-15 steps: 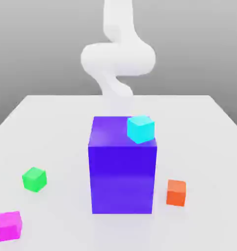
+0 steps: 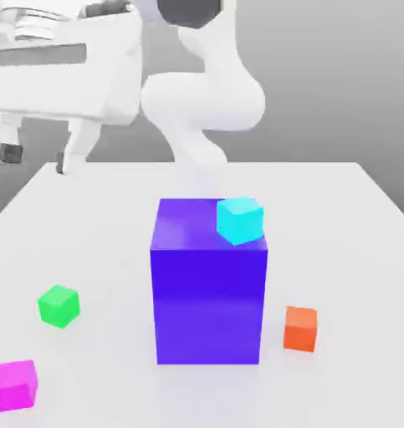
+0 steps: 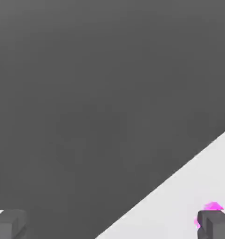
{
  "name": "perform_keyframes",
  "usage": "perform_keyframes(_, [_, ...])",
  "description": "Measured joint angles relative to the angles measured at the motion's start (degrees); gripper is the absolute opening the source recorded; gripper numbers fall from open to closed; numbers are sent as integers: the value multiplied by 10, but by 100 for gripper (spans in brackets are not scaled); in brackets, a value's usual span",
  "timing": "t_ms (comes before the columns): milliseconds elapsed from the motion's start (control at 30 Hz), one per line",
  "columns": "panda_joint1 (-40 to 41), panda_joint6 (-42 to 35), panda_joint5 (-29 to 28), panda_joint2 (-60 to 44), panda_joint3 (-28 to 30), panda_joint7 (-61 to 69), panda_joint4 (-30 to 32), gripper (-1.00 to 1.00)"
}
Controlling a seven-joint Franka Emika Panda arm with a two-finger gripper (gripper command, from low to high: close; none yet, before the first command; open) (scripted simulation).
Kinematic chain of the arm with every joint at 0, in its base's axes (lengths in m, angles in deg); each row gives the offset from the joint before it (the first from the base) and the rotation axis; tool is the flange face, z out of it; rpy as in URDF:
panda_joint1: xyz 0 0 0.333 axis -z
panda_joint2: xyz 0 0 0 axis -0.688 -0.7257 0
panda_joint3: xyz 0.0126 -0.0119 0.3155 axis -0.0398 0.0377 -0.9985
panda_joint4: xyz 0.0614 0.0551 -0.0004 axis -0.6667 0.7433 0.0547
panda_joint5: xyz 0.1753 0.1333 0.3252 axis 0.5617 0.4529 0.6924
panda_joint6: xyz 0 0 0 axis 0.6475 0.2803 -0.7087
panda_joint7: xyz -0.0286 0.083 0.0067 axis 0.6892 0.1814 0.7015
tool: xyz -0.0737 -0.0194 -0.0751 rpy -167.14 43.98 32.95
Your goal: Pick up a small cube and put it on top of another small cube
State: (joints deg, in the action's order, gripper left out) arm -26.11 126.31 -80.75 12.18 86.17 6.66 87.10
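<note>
The arm [image 2: 207, 100] is smooth glossy white, built of rounded, bulbous segments with a dark grey band at one joint near the top. The hand [image 2: 67, 75] is a boxy white block (with a paler grey panel across its face). Two slim white fingers [image 2: 7, 138] end in small dark grey pads, which appear as dull grey blocks in the hand view.

Light even and diffuse, soft, from above. Tabletop [image 2: 355, 251] near-white, bright, with a faint sheen under the large blue block [image 2: 209, 288]. Shadows weak; only pale smudges at the block's base. Block's top face carries a lighter glossy patch. Backdrop grades from mid-grey to darker grey. Edges soft throughout, slight blur on the white arm [image 2: 205, 100]. Hand view: flat dark grey, tabletop edge straight, no distortion.
</note>
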Motion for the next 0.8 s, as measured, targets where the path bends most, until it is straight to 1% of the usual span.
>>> perform_keyframes(200, [49, 42, 15, -124, 23, -79, 4, 0])
perform_keyframes(300, [62, 63, 37, -185, 32, -108, 7, 0])
perform_keyframes(433, [85, 91, 84, -267, 40, -133, 9, 0])
perform_keyframes(567, [100, 149, 105, -350, 30, -130, -5, 0])
perform_keyframes(600, [102, 163, 107, -369, 27, -128, -8, -100])
perform_keyframes(800, [103, 171, 108, -378, 25, -128, -10, -100])
